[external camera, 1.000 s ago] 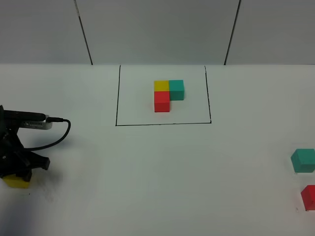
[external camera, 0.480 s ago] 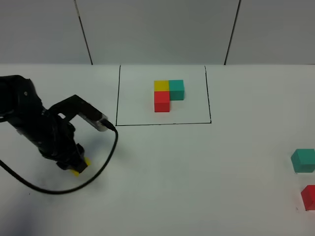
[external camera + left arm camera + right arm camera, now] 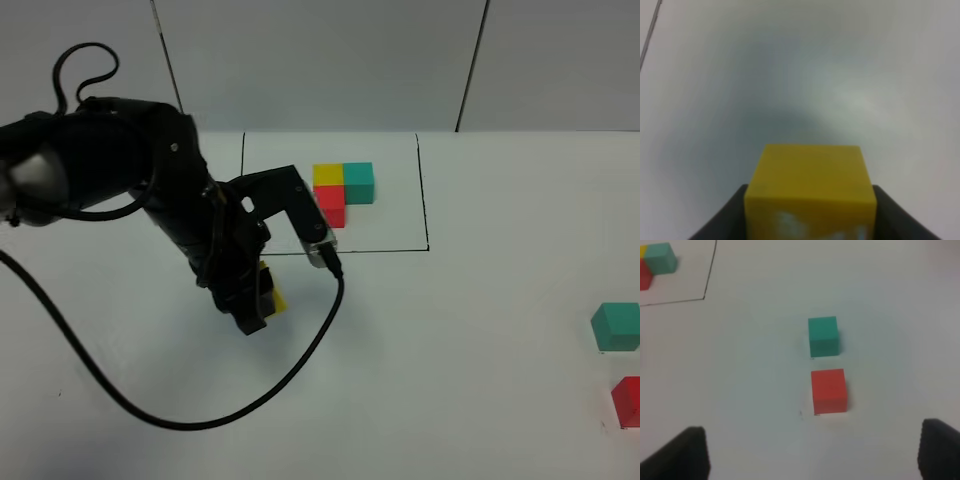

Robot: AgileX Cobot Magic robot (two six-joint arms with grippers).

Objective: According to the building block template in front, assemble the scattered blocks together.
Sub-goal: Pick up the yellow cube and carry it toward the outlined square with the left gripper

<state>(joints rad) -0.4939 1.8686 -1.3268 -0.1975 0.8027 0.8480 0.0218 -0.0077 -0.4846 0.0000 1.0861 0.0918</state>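
In the exterior high view, the building block template (image 3: 343, 193) is an L of yellow, teal and red cubes inside a thin black outline (image 3: 330, 251). My left gripper (image 3: 257, 303) hangs just in front of the outline's near-left corner, shut on the yellow cube (image 3: 273, 296). The left wrist view shows that yellow cube (image 3: 810, 187) clamped between dark fingers (image 3: 722, 222). Two other scattered blocks, a teal cube (image 3: 615, 326) and a red cube (image 3: 628, 400), lie at the far right. My right gripper (image 3: 810, 455) is open above the table, short of the red cube (image 3: 829, 390) and teal cube (image 3: 823, 336).
The left arm's black cable (image 3: 200, 420) loops over the white table (image 3: 450, 380) toward the front. A grey panelled wall (image 3: 320, 60) stands behind the table. The template's corner (image 3: 655, 262) shows at the edge of the right wrist view.
The left arm has carried the yellow cube from the table's far left edge rightward and back, to just in front of the outline. The right arm and the teal and red cubes have not moved.
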